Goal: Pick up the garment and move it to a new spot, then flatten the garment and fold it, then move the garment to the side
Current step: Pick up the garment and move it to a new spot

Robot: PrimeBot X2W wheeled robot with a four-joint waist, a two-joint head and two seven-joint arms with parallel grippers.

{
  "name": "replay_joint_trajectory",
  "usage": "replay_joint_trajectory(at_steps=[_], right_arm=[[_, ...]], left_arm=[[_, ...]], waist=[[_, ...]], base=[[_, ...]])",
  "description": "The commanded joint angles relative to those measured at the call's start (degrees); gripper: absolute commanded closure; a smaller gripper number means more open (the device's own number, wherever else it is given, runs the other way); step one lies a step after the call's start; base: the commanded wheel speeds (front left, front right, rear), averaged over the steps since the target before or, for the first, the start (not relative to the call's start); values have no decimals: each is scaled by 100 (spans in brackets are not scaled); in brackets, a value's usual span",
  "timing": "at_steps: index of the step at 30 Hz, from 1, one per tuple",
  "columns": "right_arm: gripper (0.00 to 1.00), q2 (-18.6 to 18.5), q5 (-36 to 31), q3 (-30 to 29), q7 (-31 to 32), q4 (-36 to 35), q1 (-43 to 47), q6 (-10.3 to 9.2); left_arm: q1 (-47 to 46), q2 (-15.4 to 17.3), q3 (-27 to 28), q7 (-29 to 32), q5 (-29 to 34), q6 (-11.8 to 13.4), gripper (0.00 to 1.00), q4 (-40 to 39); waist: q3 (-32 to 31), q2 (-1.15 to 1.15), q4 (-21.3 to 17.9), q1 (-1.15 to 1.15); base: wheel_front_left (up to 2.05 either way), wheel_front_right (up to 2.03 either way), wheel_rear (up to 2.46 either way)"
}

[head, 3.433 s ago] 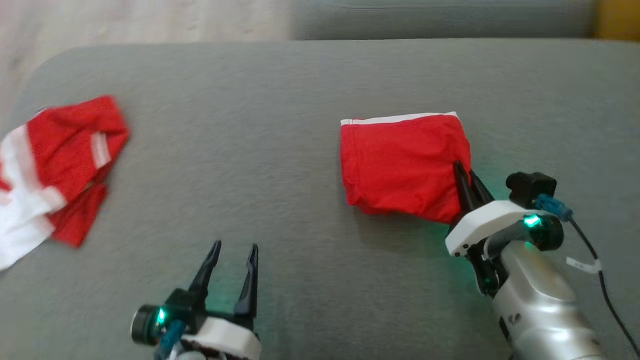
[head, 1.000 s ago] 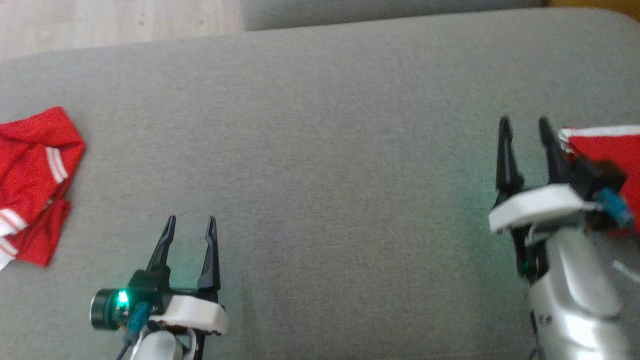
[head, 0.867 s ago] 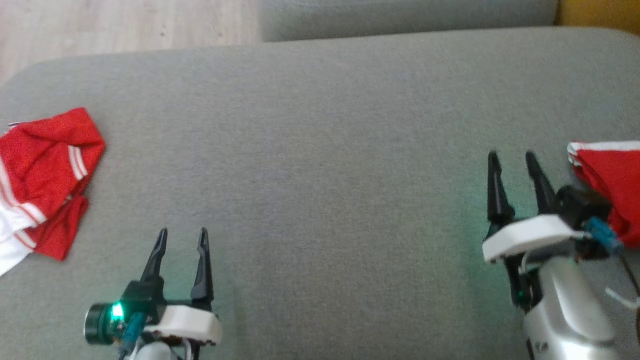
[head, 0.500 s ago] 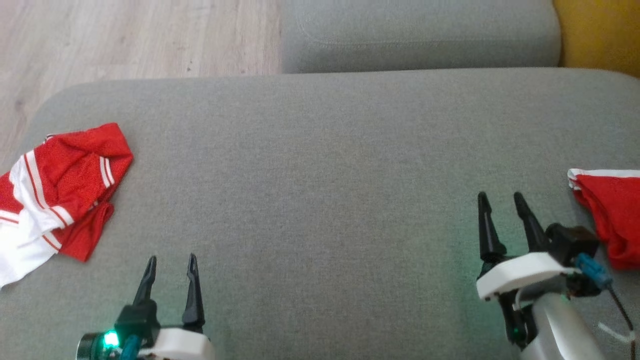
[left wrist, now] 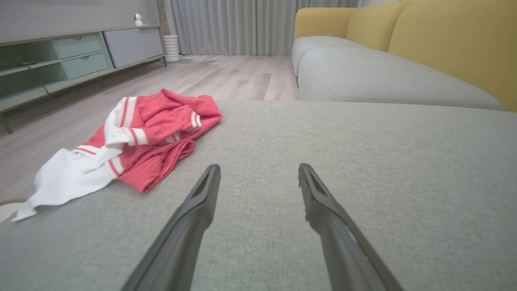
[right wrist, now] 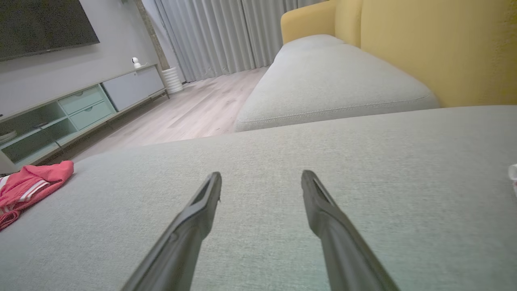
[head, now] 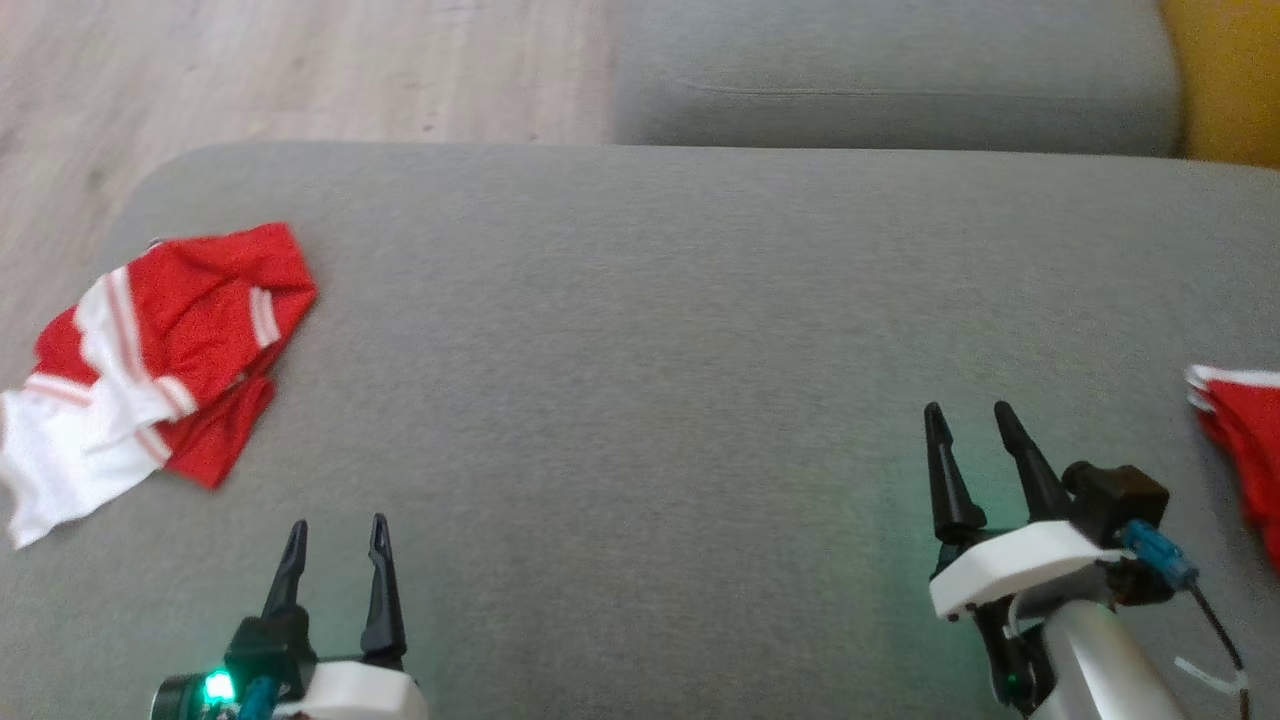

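Observation:
A folded red garment [head: 1240,450] with a white-striped top edge lies at the far right of the grey cushion [head: 640,350], cut off by the picture's edge. My right gripper [head: 968,410] stands open and empty to its left, apart from it; the right wrist view has the same open gripper [right wrist: 261,173] over bare cushion. A second, crumpled red shirt with white striped panels [head: 160,360] lies at the cushion's left edge. My left gripper [head: 337,523] is open and empty at the lower left, and in its wrist view [left wrist: 259,167] that shirt [left wrist: 137,137] lies ahead to the left.
The cushion's rounded left edge drops to a wooden floor [head: 300,60]. Another grey seat cushion [head: 890,90] lies beyond, with a yellow backrest [head: 1225,80] at the far right. A low cabinet [left wrist: 60,60] stands across the room.
The right gripper, shut at the folded garment's edge 3.4 s ago, has let go, opened and drawn back. The garment now lies far right. The head camera has also shifted.

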Motion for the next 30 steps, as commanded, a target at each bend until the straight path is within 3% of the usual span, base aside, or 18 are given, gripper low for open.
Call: replay_joint_trajectory(at_steps=[1,10,15,23,27,30], right_arm=[[0,5,53,190,-53,-172,-101,-4],[0,5,248,492,-53,-62,-119,-4],[0,5,374,710,-53,54,-170,-4],[0,5,382,882,-53,89,-408,-4],[0,5,241,863,-53,67,-580,-4],[0,5,84,841,-53,57,-691,-4]], left_arm=[[-136,22,194,-29,-73,28,0,-180],[-16,22,377,-29,5,-12,0,-181],[105,46,670,-29,53,-57,0,-184],[-153,97,1422,-29,-178,-247,0,-396],[-612,330,1880,-29,-273,-451,0,-589],[-1132,629,2032,-29,-374,-660,0,-273]], waist=[[35,0,360,0],[59,0,1584,0],[70,0,1907,0],[425,0,1831,0],[747,0,1644,0],[1010,0,1477,0]], base=[[0,0,0],[0,0,0],[0,0,0],[0,0,0],[0,0,0],[0,0,0]])
